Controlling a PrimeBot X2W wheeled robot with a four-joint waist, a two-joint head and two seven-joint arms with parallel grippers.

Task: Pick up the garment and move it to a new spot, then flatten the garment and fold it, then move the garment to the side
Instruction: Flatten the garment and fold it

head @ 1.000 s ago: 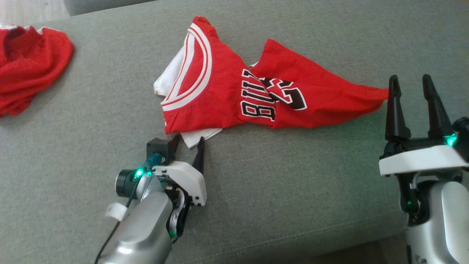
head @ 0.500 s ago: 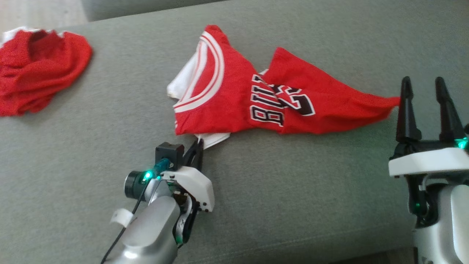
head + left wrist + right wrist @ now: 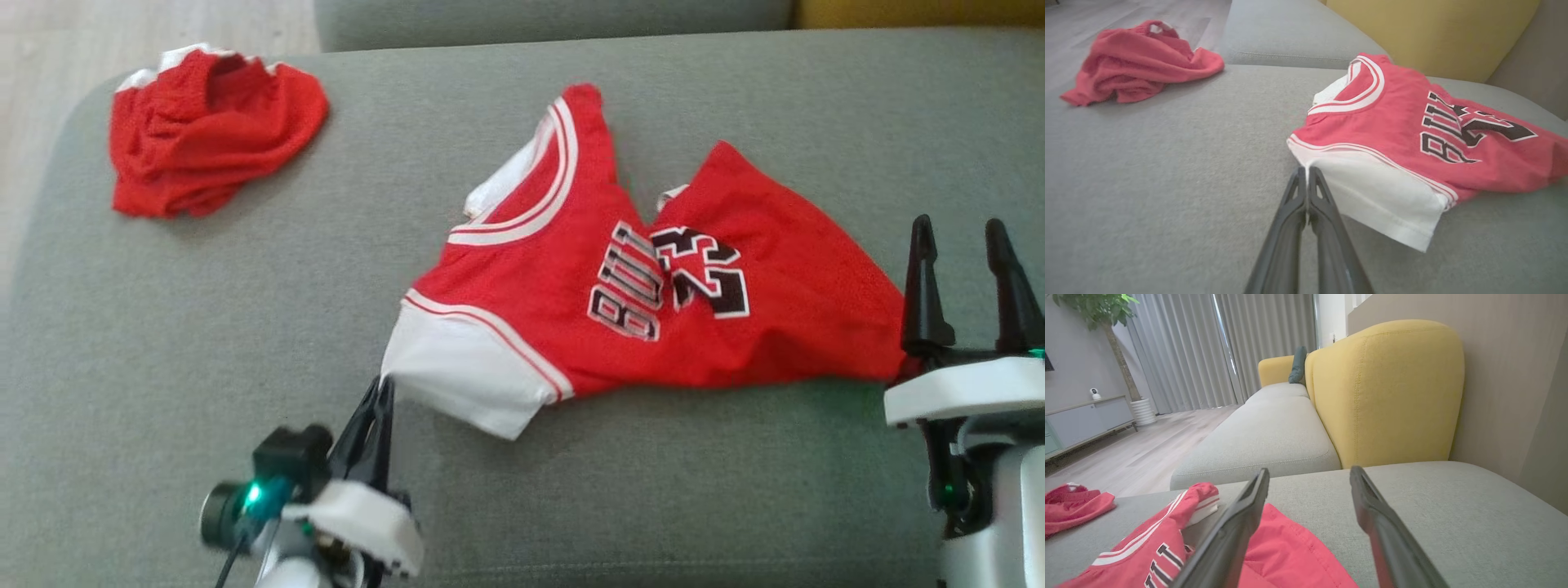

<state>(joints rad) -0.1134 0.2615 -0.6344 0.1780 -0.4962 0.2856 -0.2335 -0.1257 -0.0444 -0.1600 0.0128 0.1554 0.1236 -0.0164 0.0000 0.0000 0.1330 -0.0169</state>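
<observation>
Left pincer [image 3: 380, 390] is pinching the white sleeve [image 3: 465, 384] of the red cloth basketball jersey [image 3: 653, 310] lying on the grey fabric sofa [image 3: 204, 327]; right pincer [image 3: 958, 224] is gaping beside the hem [image 3: 882, 335], needing its own bite.

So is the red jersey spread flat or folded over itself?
Folded over: a flap of the jersey laps across its lettering, and the left gripper pinches its white sleeve.

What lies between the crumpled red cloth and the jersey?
Nothing: bare grey sofa cushion separates the cloth from the jersey, seen in the head view.
</observation>
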